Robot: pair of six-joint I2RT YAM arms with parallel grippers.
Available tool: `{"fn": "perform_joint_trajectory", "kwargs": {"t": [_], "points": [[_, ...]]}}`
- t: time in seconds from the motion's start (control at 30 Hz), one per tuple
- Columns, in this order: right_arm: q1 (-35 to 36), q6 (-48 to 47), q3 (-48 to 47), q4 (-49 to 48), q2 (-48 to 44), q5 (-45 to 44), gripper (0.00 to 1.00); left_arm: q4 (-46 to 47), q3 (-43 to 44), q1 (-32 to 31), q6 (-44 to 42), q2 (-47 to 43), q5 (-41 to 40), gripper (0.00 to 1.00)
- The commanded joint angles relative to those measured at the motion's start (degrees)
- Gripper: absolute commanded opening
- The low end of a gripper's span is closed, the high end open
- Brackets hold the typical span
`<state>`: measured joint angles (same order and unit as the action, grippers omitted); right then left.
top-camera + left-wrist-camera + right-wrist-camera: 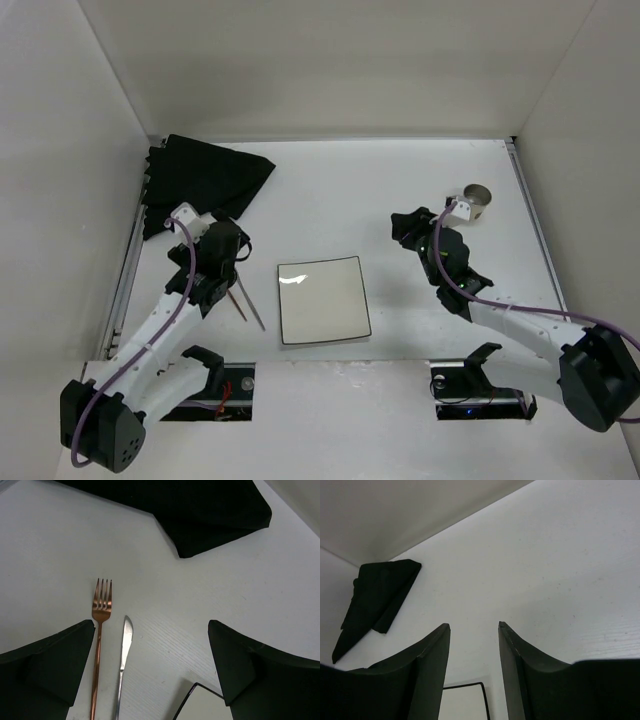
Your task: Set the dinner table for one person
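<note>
The dinner table (340, 200), a large flat matte white surface, spans the whole work area and carries every item listed here.

1. A crumpled black cloth mat (200, 180) lies at the far left corner of the surface.
2. A square white plate with a thin dark rim (322, 300) lies flat near the middle of the near edge.
3. A copper-coloured metal fork (98, 650) and a silver metal knife (125, 655) lie side by side just left of the plate. They are close together but apart, with the fork on the outer side. The fork tines and the knife tip both point toward the cloth mat.
4. A small round metal cup (477, 201) stands upright near the far right corner.

Left gripper (151, 625): positioned above the surface over the cutlery, between the left edge and the plate. The jaws are fully spread, with nothing between them.

Right gripper (474, 625): positioned over the right half of the surface, near the cup but apart from it. The jaws are parted and empty. Between its fingers (427, 670), the right wrist view shows bare surface and one corner of the plate.
</note>
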<state>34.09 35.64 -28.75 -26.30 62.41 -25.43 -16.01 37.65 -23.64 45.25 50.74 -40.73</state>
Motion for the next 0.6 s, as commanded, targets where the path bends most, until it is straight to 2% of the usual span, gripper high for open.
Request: {"fn": "perform_joint_trajectory", "kwargs": {"t": [0.0,0.27,0.47,0.5,0.53,0.57], "points": [[-0.47,-0.66,-0.78,-3.4,0.52,0.47,0.49,1.42,1.99,-0.31,-1.05,0.06,-0.58,1.0],[-0.21,-0.83,-1.22,-3.23,0.87,0.56,0.49,10.55,3.04,-0.75,-3.15,6.11,-0.49,1.0],[-0.21,-0.92,-1.13,-3.14,0.87,0.56,0.49,21.16,7.09,0.22,-3.16,18.06,0.82,1.0],[-0.21,-0.92,-1.13,-3.14,0.61,0.56,0.49,25.46,7.26,0.65,-3.85,20.25,2.22,0.95],[-0.21,-0.92,-1.13,-3.14,0.43,0.56,0.49,28.55,7.7,0.92,-4.82,22.1,3.97,0.79],[-0.21,-1.01,-0.96,-3.4,0.34,0.56,0.49,30.93,9.1,1.79,-5.17,24.82,5.73,0.47]]}}
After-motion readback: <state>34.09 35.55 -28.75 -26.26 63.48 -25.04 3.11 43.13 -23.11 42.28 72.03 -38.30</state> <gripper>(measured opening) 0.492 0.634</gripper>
